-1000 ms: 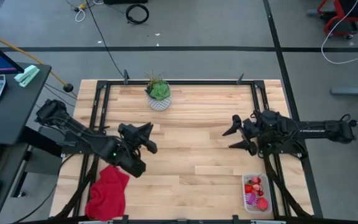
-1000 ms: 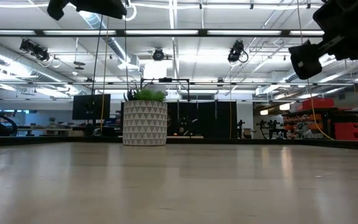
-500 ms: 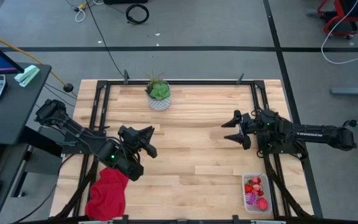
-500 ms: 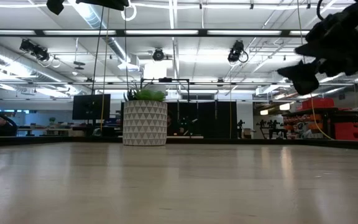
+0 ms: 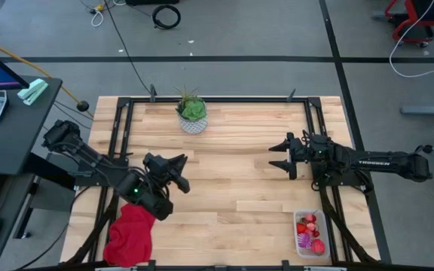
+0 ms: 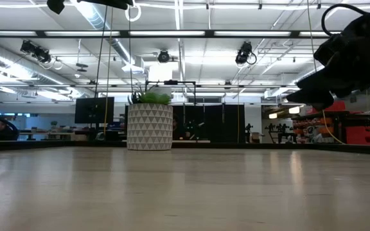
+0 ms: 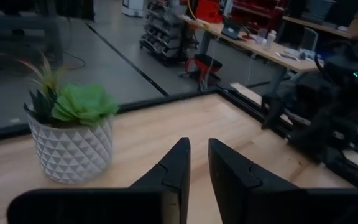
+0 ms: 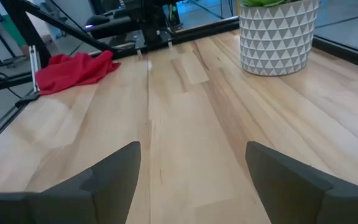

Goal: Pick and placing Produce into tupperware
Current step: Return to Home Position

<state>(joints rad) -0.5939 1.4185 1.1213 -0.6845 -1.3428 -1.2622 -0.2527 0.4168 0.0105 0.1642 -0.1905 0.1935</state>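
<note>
The clear tupperware stands at the table's near right corner. It holds several small red pieces, a purple ball and a larger red-pink piece. My right gripper hovers open over the right half of the table, well beyond the tub and pointing toward the table's left; its wrist view shows the fingers spread wide over bare wood. My left gripper hangs partly open over the left half of the table, its fingers slightly apart in its wrist view. Neither gripper holds anything.
A green plant in a white patterned pot stands at the far middle of the table. A red cloth lies at the near left corner. Bare wood stretches between the two grippers. A black frame runs along the table's edges.
My right gripper has moved a little toward the table's left and sunk lower, its arm stretching out straighter. It has stayed open. The tub and the produce have not moved.
</note>
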